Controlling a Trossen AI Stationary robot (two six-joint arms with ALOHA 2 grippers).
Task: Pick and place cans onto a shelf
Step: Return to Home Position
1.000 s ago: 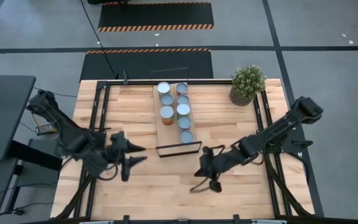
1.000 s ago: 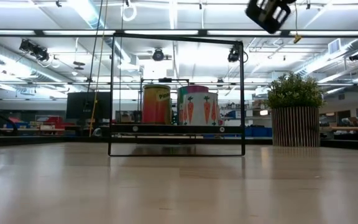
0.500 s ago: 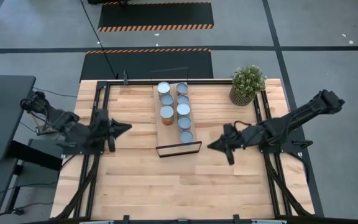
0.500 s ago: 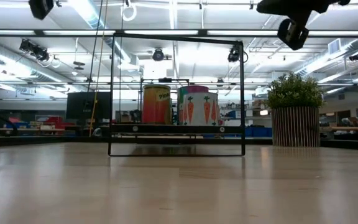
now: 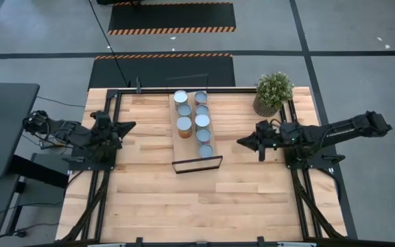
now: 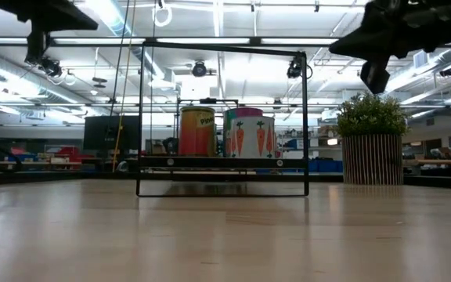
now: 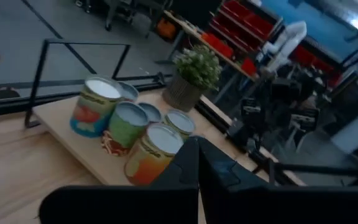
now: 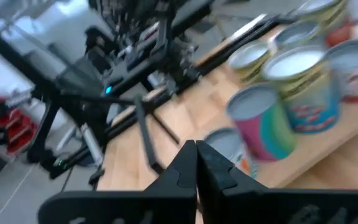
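Several cans (image 5: 193,122) stand upright in two rows on the shelf (image 5: 178,143), a light-wood board with black wire frames at its ends, lying at the table's far middle. The cans (image 7: 129,127) also show in the left wrist view, and the cans (image 8: 291,93) in the right wrist view. My left gripper (image 5: 130,125) hangs shut and empty above the table's left side, pointing at the shelf. My right gripper (image 5: 241,142) hangs shut and empty to the right of the shelf, pointing at it. Their shut fingertips show in the wrist views: left gripper (image 7: 197,154), right gripper (image 8: 196,154).
A potted green plant (image 5: 273,93) stands at the far right corner, close behind my right arm. Black frame rails (image 5: 110,130) run along the table's left and right sides. Bare wood (image 5: 197,206) spreads between the shelf and the near edge.
Both grippers have drawn back from the near middle of the table. The left has gone toward the far and left edges, the right toward the far and right edges. The left gripper has shut on nothing. Both have tipped up from slanting down to nearly level. The cans have not moved.
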